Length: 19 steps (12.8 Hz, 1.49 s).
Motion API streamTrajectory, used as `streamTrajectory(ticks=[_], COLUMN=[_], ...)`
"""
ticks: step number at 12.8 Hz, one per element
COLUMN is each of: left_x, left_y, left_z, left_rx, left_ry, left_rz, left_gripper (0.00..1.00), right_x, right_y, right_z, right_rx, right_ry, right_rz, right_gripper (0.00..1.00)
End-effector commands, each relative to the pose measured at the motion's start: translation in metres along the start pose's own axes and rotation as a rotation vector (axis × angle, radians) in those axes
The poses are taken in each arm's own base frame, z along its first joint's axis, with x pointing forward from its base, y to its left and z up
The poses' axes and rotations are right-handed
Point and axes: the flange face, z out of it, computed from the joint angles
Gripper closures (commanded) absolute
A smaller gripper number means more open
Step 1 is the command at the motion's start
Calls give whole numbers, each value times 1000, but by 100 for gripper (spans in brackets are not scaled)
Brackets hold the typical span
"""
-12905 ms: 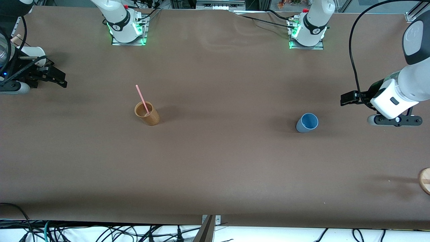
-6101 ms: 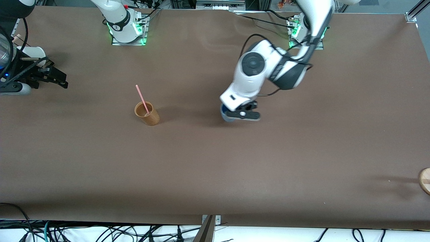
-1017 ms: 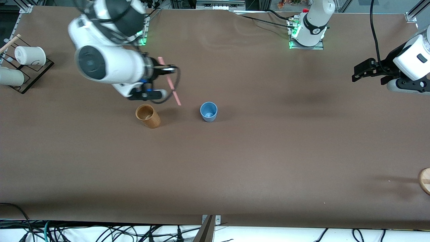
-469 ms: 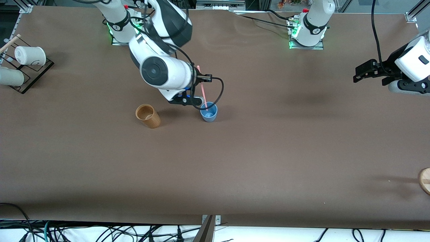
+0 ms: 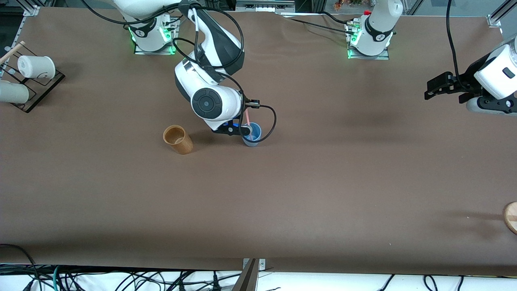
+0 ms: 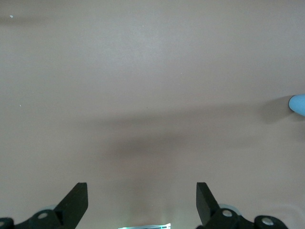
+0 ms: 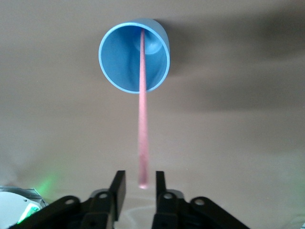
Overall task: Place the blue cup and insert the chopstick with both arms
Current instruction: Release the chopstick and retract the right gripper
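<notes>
The blue cup (image 5: 253, 136) stands upright mid-table, beside the brown cup. The pink chopstick (image 5: 248, 123) stands tilted in it, its lower end inside the cup (image 7: 134, 55). My right gripper (image 5: 244, 127) hangs well above the cup's rim. In the right wrist view the chopstick's (image 7: 142, 119) top end sits between the right gripper's (image 7: 140, 179) fingers with a gap on each side, so the gripper is narrowly open. My left gripper (image 5: 434, 87) waits wide open and empty at the left arm's end of the table (image 6: 141, 202). A bit of light blue (image 6: 298, 104) shows at that view's edge.
A tan-brown cup (image 5: 177, 139) stands toward the right arm's end from the blue cup. Two white cups (image 5: 36, 66) lie on a black rack at the right arm's end. A wooden disc (image 5: 511, 217) sits at the left arm's end, nearer the camera.
My right arm carried the chopstick from the brown cup to the blue cup and lowered its end in. Its fingers now stand apart from the stick. The left arm moved the blue cup to mid-table and drew back.
</notes>
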Motion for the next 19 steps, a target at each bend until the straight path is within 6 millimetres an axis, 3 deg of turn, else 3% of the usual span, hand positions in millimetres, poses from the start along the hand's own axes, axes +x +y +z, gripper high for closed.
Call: streamTrajectory(ticks=[1, 3, 5, 7, 10, 11, 12, 13, 16, 19], left_x=[1, 1, 1, 1, 1, 2, 2, 1, 2, 2], left_y=[-3, -3, -3, -2, -2, -3, -2, -3, -3, -3], left_z=[-4, -4, -4, -3, -3, -3, -3, -3, -3, -3], left_rx=[2, 1, 1, 1, 1, 1, 1, 1, 1, 2], left_ry=[9, 9, 9, 9, 9, 7, 7, 9, 7, 7], left_rz=[17, 18, 18, 19, 19, 18, 19, 18, 16, 17], left_gripper=[0, 0, 0, 0, 0, 0, 0, 0, 0, 0], right_x=[-3, -2, -4, 3, 3, 4, 2, -4, -32, -38], right_y=[4, 25, 59, 113, 197, 219, 273, 300, 344, 364], right_z=[-36, -82, -133, -186, -237, -238, -246, -248, -251, -253], right_rx=[-12, -2, -65, -115, -177, -181, -153, -144, -156, -147], right_ry=[77, 167, 310, 394, 371, 344, 329, 328, 384, 401], right_rz=[6, 26, 54, 13, -79, -85, -66, -133, -145, -121], right_gripper=[0, 0, 0, 0, 0, 0, 0, 0, 0, 0])
